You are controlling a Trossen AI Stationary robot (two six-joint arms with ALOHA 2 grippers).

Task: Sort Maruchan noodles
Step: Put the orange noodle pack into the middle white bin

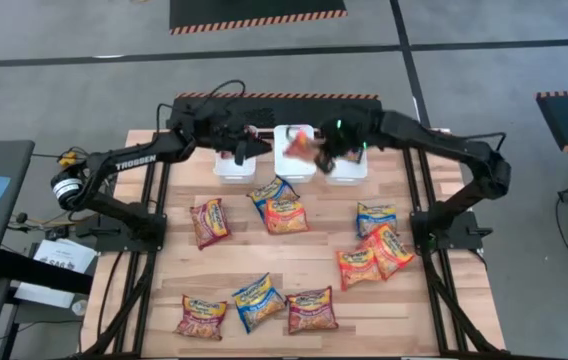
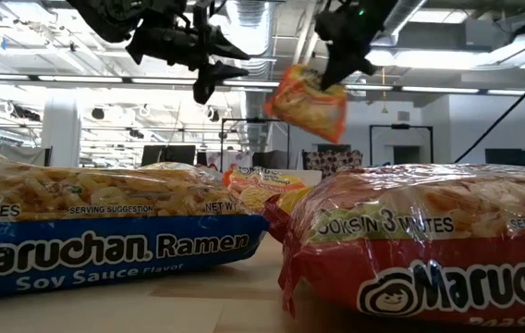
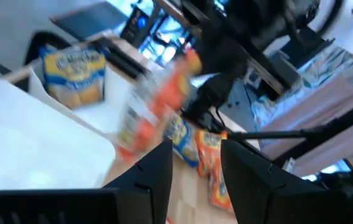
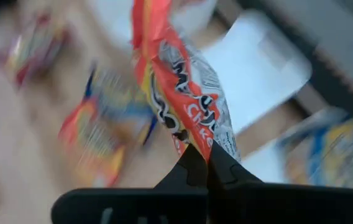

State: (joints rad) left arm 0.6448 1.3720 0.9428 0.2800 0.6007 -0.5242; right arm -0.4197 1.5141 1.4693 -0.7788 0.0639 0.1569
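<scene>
Foreground, low view: blue crinkly plastic Maruchan soy-sauce ramen packet (image 2: pixel 105 231) fills lower left of frame; maroon crinkly plastic Maruchan packet (image 2: pixel 429 245) fills lower right, the two close at centre. Behind them, mid-frame, an orange-yellow packet (image 2: pixel 262 190) lies partly hidden.

High view, bottom to top: wooden slat table (image 1: pixel 164 260) carries a bottom row of maroon packet (image 1: pixel 202 317), blue packet (image 1: pixel 259 301) and maroon packet (image 1: pixel 312 310). At centre right, two overlapping orange packets (image 1: pixel 374 258) w/ a blue packet (image 1: pixel 376 217) just above them. At centre left, a maroon packet (image 1: pixel 210 221); at centre, a blue packet (image 1: pixel 273 192) overlapped by an orange packet (image 1: pixel 286 216).

Upper centre: three white rectangular plastic bins in a row: left bin (image 1: pixel 232 170), middle bin (image 1: pixel 292 150), right bin (image 1: pixel 349 168). Right wrist view shows a blue packet (image 4: pixel 332 152) in one bin.

Right gripper (image 1: pixel 326 158), betw. middle & right bins, is clamped on the edge of an orange crinkly chicken-flavour packet (image 4: pixel 183 93), which hangs in the air over the bins. Left gripper (image 1: pixel 249 148), over left bin, has fingers apart, nothing betw. them.
</scene>
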